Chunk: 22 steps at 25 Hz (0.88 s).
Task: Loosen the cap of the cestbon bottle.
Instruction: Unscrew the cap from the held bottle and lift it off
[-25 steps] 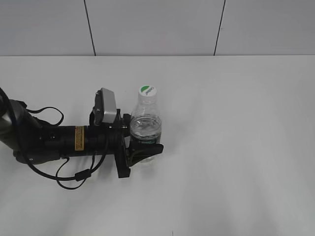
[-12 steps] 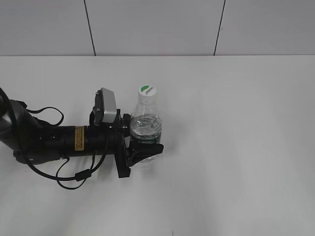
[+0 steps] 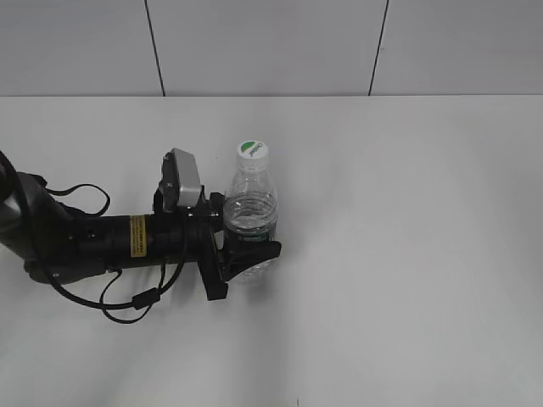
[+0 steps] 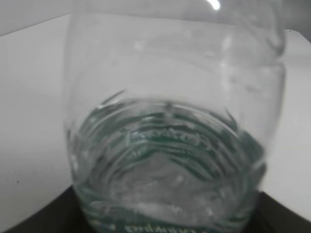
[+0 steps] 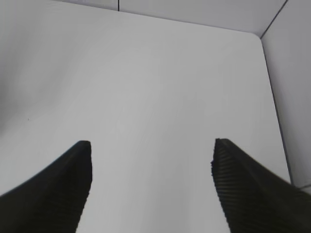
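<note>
1. Your tabletop [image 3: 407,254] carries the cestbon bottle [image 3: 251,216] upright, left of centre
2. Your left claw [image 3: 246,254] is clenched around its lower body at the label: this looks like the bracing step
3. Your right claw [image 5: 151,160] hangs released over bare surface, well apart
4. The cap [image 3: 253,151] sits untouched; next, bring the right claw over it, close and twist
</note>
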{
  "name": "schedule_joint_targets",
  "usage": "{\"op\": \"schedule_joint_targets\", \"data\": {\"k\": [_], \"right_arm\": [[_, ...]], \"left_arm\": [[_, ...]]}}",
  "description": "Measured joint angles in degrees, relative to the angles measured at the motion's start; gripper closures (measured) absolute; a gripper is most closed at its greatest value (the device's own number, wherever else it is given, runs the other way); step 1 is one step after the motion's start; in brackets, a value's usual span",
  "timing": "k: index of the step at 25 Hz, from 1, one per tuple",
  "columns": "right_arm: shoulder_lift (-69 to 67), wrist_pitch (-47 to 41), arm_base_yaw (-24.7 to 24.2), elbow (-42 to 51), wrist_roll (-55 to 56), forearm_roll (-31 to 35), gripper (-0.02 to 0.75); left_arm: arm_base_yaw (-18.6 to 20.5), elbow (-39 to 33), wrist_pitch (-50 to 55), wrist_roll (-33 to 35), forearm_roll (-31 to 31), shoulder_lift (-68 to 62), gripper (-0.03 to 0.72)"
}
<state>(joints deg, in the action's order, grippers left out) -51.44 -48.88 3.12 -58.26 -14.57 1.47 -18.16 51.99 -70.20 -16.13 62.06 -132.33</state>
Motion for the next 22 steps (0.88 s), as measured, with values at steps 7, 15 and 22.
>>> {"op": "schedule_joint_targets", "data": {"k": [7, 15, 22], "right_arm": [[-20.6, -5.3, 0.0, -16.6, -0.1, 2.3, 0.153], [-36.5, -6.9, 0.3, -23.5, -0.7, 3.7, 0.153], [-43.6, -8.5, 6.6, -25.1, -1.4, 1.9, 0.153]], "left_arm": [[0.0, 0.0, 0.1, 0.0, -0.6, 0.0, 0.276], [0.0, 0.0, 0.1, 0.0, -0.7, 0.0, 0.276], [0.0, 0.0, 0.0, 0.0, -0.9, 0.0, 0.276]]}}
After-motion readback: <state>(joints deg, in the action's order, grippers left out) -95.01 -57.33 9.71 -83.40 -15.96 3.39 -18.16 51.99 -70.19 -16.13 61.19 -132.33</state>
